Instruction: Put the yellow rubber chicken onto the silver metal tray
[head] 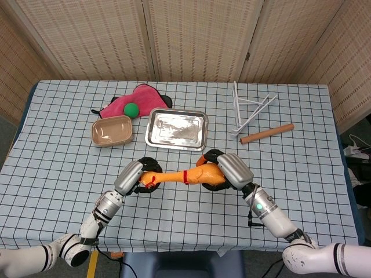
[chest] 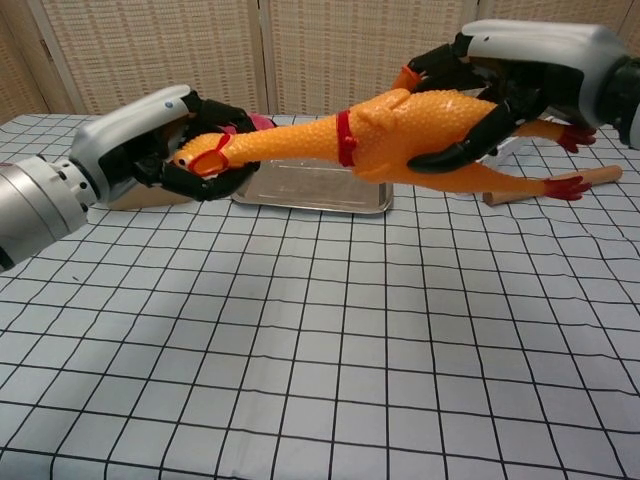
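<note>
The yellow rubber chicken (head: 184, 174) (chest: 400, 135) hangs stretched out level above the checked cloth, head to the left. My left hand (head: 134, 175) (chest: 150, 145) grips its head and beak. My right hand (head: 227, 169) (chest: 520, 70) holds the fat body from the right, fingers wrapped round it. The chicken's red-footed legs (chest: 550, 185) trail out to the right. The silver metal tray (head: 177, 128) (chest: 310, 190) lies empty on the table just beyond the chicken, its far rim partly hidden behind the bird in the chest view.
A tan bowl (head: 112, 130) sits left of the tray, with a pink cloth (head: 136, 101) and a green ball (head: 131, 109) behind it. A white wire rack (head: 249, 113) and a wooden dowel (head: 266, 134) lie to the right.
</note>
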`<state>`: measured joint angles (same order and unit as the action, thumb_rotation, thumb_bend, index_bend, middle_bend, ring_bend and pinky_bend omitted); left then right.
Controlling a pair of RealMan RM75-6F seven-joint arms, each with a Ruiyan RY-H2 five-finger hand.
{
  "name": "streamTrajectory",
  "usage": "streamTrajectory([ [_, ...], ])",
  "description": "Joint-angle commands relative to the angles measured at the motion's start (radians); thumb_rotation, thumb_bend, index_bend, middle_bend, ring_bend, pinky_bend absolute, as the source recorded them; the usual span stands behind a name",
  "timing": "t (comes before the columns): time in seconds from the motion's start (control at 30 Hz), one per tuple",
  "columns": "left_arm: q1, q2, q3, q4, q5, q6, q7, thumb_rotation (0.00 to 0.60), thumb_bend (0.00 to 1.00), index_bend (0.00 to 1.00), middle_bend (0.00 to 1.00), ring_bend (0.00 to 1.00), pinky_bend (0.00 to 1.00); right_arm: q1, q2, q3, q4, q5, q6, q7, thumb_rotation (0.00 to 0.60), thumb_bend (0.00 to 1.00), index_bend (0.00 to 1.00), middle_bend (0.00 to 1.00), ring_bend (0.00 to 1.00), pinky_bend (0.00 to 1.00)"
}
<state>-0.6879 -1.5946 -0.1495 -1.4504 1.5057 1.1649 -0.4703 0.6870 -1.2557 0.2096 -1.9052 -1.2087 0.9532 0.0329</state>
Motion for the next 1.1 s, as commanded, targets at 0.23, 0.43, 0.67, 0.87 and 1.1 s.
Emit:
streamTrajectory([
  [0.23,0.003,-0.012,-0.014,0.016,-0.041,-0.014,0.045,0.6,0.83,0.93,0.76,0.53,0.27,0.003,0.102,-0.006,-0.009,-0.104,-0.074,0.187,0.6,0.12,0.0,0.0,0.0,0.0],
  [0.43,-0.001,-0.011,-0.021,0.049,-0.062,-0.036,0.048,0.6,0.83,0.93,0.76,0.53,0.27,-0.038,0.169,0.003,-0.027,-0.179,-0.017,0.302,0.6,0.1,0.0,0.0,0.0,0.0],
  [0.67,-0.036,-0.03,-0.061,0.141,-0.117,-0.096,0.07,0.6,0.83,0.93,0.76,0.54,0.28,-0.142,0.217,-0.053,-0.001,-0.306,0.132,0.362,0.6,0.1,0.0,0.0,0.0,0.0],
  [0.87,-0.121,-0.085,-0.143,0.309,-0.226,-0.222,0.092,0.6,0.83,0.93,0.76,0.54,0.28,-0.201,0.248,-0.109,0.077,-0.361,0.188,0.464,0.6,0.1,0.0,0.0,0.0,0.0],
  [1.1,-0.231,-0.164,-0.203,0.53,-0.298,-0.37,0.066,0.6,0.83,0.93,0.76,0.54,0.28,-0.211,0.25,-0.132,0.162,-0.419,0.221,0.504,0.6,0.1,0.0,0.0,0.0,0.0],
])
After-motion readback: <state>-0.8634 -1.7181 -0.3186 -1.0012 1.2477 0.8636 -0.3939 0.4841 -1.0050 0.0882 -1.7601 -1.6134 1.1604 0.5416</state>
